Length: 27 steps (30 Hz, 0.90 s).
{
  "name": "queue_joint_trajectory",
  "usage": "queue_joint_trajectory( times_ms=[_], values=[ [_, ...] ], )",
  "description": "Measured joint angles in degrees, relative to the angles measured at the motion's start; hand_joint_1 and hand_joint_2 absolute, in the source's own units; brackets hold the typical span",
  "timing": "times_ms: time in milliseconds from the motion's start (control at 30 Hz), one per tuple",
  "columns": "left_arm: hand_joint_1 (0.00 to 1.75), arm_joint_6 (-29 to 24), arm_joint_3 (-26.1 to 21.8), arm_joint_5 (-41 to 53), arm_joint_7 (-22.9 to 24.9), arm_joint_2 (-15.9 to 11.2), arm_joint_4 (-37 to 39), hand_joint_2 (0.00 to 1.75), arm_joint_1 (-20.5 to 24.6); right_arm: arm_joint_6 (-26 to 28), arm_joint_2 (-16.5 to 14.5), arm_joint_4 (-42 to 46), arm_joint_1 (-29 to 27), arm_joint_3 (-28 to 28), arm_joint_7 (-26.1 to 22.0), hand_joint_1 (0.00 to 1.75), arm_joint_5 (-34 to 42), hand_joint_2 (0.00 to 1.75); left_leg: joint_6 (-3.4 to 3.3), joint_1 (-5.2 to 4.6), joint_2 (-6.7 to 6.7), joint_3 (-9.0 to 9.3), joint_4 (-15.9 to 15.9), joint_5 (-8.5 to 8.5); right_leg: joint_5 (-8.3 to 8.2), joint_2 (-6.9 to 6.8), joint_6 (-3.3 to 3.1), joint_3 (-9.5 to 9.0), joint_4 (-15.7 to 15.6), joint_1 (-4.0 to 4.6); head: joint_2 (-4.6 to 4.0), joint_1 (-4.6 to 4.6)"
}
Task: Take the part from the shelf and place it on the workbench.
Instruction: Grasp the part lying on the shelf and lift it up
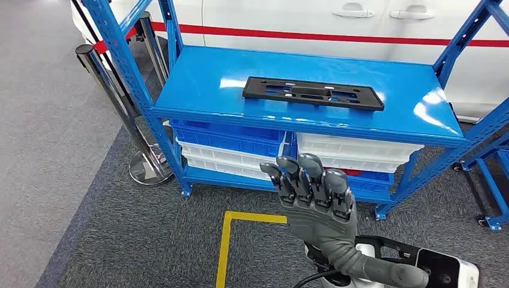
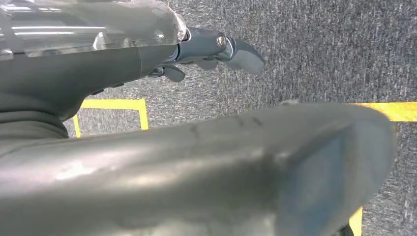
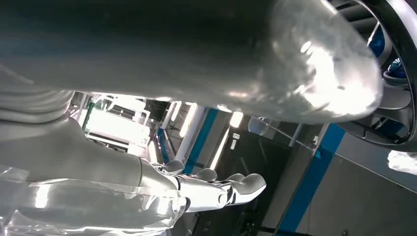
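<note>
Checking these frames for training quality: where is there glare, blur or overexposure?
Head view: sharp, with white glare patches on the blue shelf beside the black part. Left wrist view: the near thumb is blurred, the carpet sharp. Right wrist view: blown-out ceiling lights behind the right robot hand.

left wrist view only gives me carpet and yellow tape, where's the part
Observer: In the head view the black part lies flat on the top level of the blue shelf.
Operator: is the right hand on it
Observer: No. The right hand is raised in front of the shelf with its fingers pointing up, apart from the part and holding nothing.
Operator: anything under that top level
Observer: Blue and white bins are stacked on the level below.
</note>
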State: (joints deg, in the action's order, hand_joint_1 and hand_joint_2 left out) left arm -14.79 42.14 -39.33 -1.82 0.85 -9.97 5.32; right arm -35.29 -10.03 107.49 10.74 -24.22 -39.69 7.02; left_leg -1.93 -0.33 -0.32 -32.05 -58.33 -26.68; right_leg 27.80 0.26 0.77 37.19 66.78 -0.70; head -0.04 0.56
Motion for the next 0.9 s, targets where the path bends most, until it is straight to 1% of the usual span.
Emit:
queue_joint_trajectory(
  times_ms=[33, 67, 100, 133, 167, 200, 233, 267, 300, 333, 367, 400, 433, 467, 500, 533, 567, 600, 633, 667, 733, 767, 800, 833, 900],
  values=[
    [0.0, 0.0, 0.0, 0.0, 0.0, 0.0, 0.0, 0.0, 0.0, 0.0, 0.0, 0.1, 0.0, 0.0, 0.0, 0.0, 0.0, 0.0, 0.05, -0.04, 0.0, 0.07, 0.0, -0.05, -0.45, -0.02, -0.25, -1.1, -2.2, 0.12, 0.0, 0.0],
    [0.0, 0.0, 0.1, 0.1, 0.0, 0.0, 0.0, 0.0, 0.0, 0.0, 0.0, 0.2, 0.0, 0.0, 0.0, 0.0, 0.0, 0.0, 0.15, -0.14, 0.01, 0.06, 0.0, -0.1, -0.63, -0.07, -0.38, -1.72, -3.5, 0.23, 0.0, 0.03],
    [0.0, 0.0, 0.1, 0.1, 0.0, 0.0, 0.0, 0.0, 0.0, 0.0, 0.0, 0.4, 0.0, 0.0, 0.0, 0.0, 0.0, 0.0, 0.33, -0.22, 0.02, 0.06, -0.1, -0.16, -1.23, -0.11, -0.65, -2.95, -6.0, 0.42, 0.0, 0.05],
    [0.0, 0.0, 0.3, 0.2, 0.1, 0.1, 0.0, 0.0, 0.0, 0.0, 0.0, 0.6, -0.1, 0.0, 0.0, 0.0, -0.1, 0.0, 0.56, -0.25, 0.04, 0.04, -0.1, -0.23, -1.21, -0.13, -0.85, -3.48, -7.2, 0.61, 0.0, 0.08],
    [0.0, 0.0, 0.4, 0.2, 0.1, 0.1, 0.0, 0.0, 0.1, -0.1, 0.0, 0.7, -0.2, 0.0, 0.0, 0.0, -0.2, 0.0, 0.82, -0.25, 0.06, 0.02, 0.0, -0.24, -1.14, -0.12, -0.95, -3.54, -7.4, 0.75, 0.0, 0.09],
    [0.0, 0.0, 0.5, 0.3, 0.1, 0.1, 0.0, 0.0, 0.1, -0.1, 0.0, 0.9, -0.3, 0.0, 0.0, 0.0, -0.3, 0.0, 1.1, -0.26, 0.07, 0.09, 0.1, -0.28, -1.18, -0.07, -1.14, -3.61, -7.6, 0.67, 0.0, 0.09],
    [0.0, 0.0, 0.6, 0.3, 0.2, 0.1, 0.0, 0.0, 0.1, -0.1, 0.0, 1.1, -0.4, 0.0, 0.0, 0.0, -0.5, 0.0, 1.37, -0.24, 0.05, 0.14, 0.0, -0.46, -1.26, -0.09, -1.33, -3.84, -7.9, 0.52, 0.0, 0.1],
    [0.0, 0.1, 0.7, 0.4, 0.3, 0.0, 0.0, 0.0, 0.2, -0.1, 0.0, 1.3, -0.5, 0.0, 0.0, 0.0, -0.6, 0.0, 1.68, -0.23, 0.04, -0.11, -0.8, -0.97, -1.32, -0.16, -1.53, -4.16, -8.3, 0.29, 0.0, 0.2],
    [0.0, 0.1, 0.9, 0.5, 0.4, 0.0, 0.0, 0.0, 0.2, 0.0, -0.1, 1.5, -0.6, 0.0, 0.0, 0.0, -0.8, 0.0, 1.98, -0.16, 0.04, -0.9, -2.5, -1.98, -1.37, -0.24, -1.72, -4.49, -8.7, 0.05, 0.0, 0.3],
    [0.0, 0.2, 1.1, 0.5, 0.5, 0.0, 0.0, 0.0, 0.3, 0.1, -0.1, 1.7, -0.7, 0.0, 0.0, 0.0, -1.1, 0.0, 2.28, 0.08, 0.03, -2.35, -5.4, -3.4, -1.33, -0.33, -1.85, -4.77, -8.9, -0.03, 0.0, 0.39],
    [0.0, 0.3, 1.2, 0.6, 0.6, 0.0, 0.0, 0.0, 0.3, 0.2, -0.1, 1.8, -0.8, 0.0, 0.0, 0.0, -1.2, 0.0, 2.59, 0.32, 0.05, -4.32, -9.2, -4.98, -1.2, -0.37, -1.98, -4.92, -8.9, -0.05, 0.0, 0.48],
    [0.0, 0.4, 1.3, 0.6, 0.6, 0.0, 0.0, 0.0, 0.3, 0.3, -0.1, 1.8, -1.0, 0.0, 0.0, 0.0, -1.3, 0.0, 2.87, 0.6, 0.06, -6.31, -12.7, -6.1, -1.07, -0.38, -2.02, -5.01, -8.9, -0.06, 0.0, 0.49],
    [0.0, 0.5, 1.4, 0.7, 0.6, 0.0, 0.0, 0.0, 0.2, 0.3, -0.1, 1.9, -1.1, 0.0, 0.0, 0.0, -1.4, 0.0, 3.15, 0.88, 0.07, -7.76, -15.0, -6.35, -0.91, -0.34, -1.99, -5.14, -8.9, -0.08, 0.0, 0.49],
    [0.0, 0.5, 1.4, 0.7, 0.6, 0.0, 0.0, 0.0, 0.2, 0.3, -0.1, 1.9, -1.3, 0.0, 0.0, 0.0, -1.4, 0.0, 3.4, 1.14, 0.07, -8.23, -15.2, -5.47, -0.71, -0.28, -1.87, -5.32, -8.8, -0.14, 0.0, 0.5],
    [0.0, 0.6, 1.5, 0.7, 0.6, 0.0, 0.1, 0.0, 0.2, 0.4, -0.1, 1.9, -1.3, 0.0, 0.0, 0.0, -1.4, 0.0, 3.62, 1.39, 0.09, -7.61, -13.2, -3.58, -0.46, -0.19, -1.66, -5.6, -8.8, -0.25, 0.0, 0.51],
    [0.0, 0.6, 1.5, 0.8, 0.6, -0.1, 0.1, 0.0, 0.2, 0.4, -0.1, 1.9, -1.4, 0.0, 0.0, 0.0, -1.4, 0.0, 3.8, 1.63, 0.11, -6.13, -9.4, -1.21, -0.12, -0.12, -1.36, -5.93, -8.7, -0.37, 0.0, 0.5],
    [0.0, 0.6, 1.5, 0.9, 0.6, -0.1, 0.1, 0.0, 0.3, 0.4, -0.1, 1.9, -1.4, 0.0, 0.0, 0.0, -1.4, 0.0, 3.91, 1.68, 0.1, -4.51, -5.8, 0.4, 0.23, -0.06, -0.98, -6.2, -8.6, -0.42, 0.0, 0.52],
    [0.0, 0.6, 1.6, 0.9, 0.6, -0.1, 0.1, 0.0, 0.3, 0.4, -0.1, 2.0, -1.4, 0.0, 0.0, 0.0, -1.4, 0.0, 3.74, 1.64, 0.07, -3.19, -3.0, 1.3, 0.56, -0.02, -0.59, -6.34, -8.4, -0.43, 0.0, 0.54],
    [0.0, 0.6, 1.7, 0.9, 0.6, -0.1, 0.1, 0.0, 0.3, 0.4, -0.1, 2.1, -1.4, 0.0, 0.0, 0.0, -1.4, 0.0, 3.43, 1.53, 0.04, -2.44, -1.3, 1.46, 0.76, 0.01, -0.19, -6.39, -8.4, -0.38, 0.0, 0.54],
    [0.0, 0.6, 1.8, 0.9, 0.6, 0.0, 0.1, 0.0, 0.4, 0.4, -0.1, 2.2, -1.4, 0.0, 0.0, 0.0, -1.5, 0.0, 2.94, 1.33, 0.0, -2.25, -1.0, 0.97, 0.8, 0.02, 0.18, -6.4, -8.3, -0.31, 0.0, 0.55],
    [0.0, 0.6, 1.9, 1.0, 0.7, 0.0, 0.1, 0.0, 0.4, 0.5, -0.1, 2.4, -1.5, 0.0, 0.0, 0.0, -1.5, 0.0, 1.88, 1.23, -0.05, -1.9, -0.7, 0.73, 0.84, 0.0, 0.76, -6.55, -8.0, -0.42, 0.0, 0.51],
    [0.0, 0.6, 2.0, 1.0, 0.7, -0.1, 0.1, 0.0, 0.4, 0.6, -0.1, 2.6, -1.5, 0.0, 0.0, 0.0, -1.5, 0.0, 1.42, 1.2, -0.06, -1.51, -0.6, 0.58, 1.1, -0.04, 0.98, -6.38, -7.1, -0.49, 0.0, 0.51],
    [0.0, 0.6, 2.0, 1.0, 0.7, -0.1, 0.1, 0.0, 0.5, 0.7, -0.1, 2.8, -1.5, 0.0, 0.0, 0.0, -1.5, 0.0, 1.0, 1.16, -0.08, -1.05, -0.4, 0.44, 1.81, -0.07, 1.1, -5.58, -5.4, -0.53, -0.01, 0.48],
    [0.0, 0.6, 2.1, 1.0, 0.8, -0.1, 0.1, 0.0, 0.6, 0.7, -0.1, 2.9, -1.6, 0.0, 0.0, 0.0, -1.5, 0.0, 0.65, 1.07, -0.07, -0.67, -0.3, 0.25, 2.88, -0.1, 1.18, -4.1, -2.7, -0.51, -0.01, 0.45],
    [0.0, 0.6, 2.2, 0.9, 0.8, -0.2, 0.1, 0.0, 0.7, 0.8, -0.1, 3.1, -1.8, 0.0, 0.0, 0.0, -1.5, 0.0, 0.04, 0.65, -0.06, -0.17, -0.3, -0.21, 5.35, -0.13, 1.02, 0.65, 4.5, -0.34, -0.01, 0.45]
  ],
)
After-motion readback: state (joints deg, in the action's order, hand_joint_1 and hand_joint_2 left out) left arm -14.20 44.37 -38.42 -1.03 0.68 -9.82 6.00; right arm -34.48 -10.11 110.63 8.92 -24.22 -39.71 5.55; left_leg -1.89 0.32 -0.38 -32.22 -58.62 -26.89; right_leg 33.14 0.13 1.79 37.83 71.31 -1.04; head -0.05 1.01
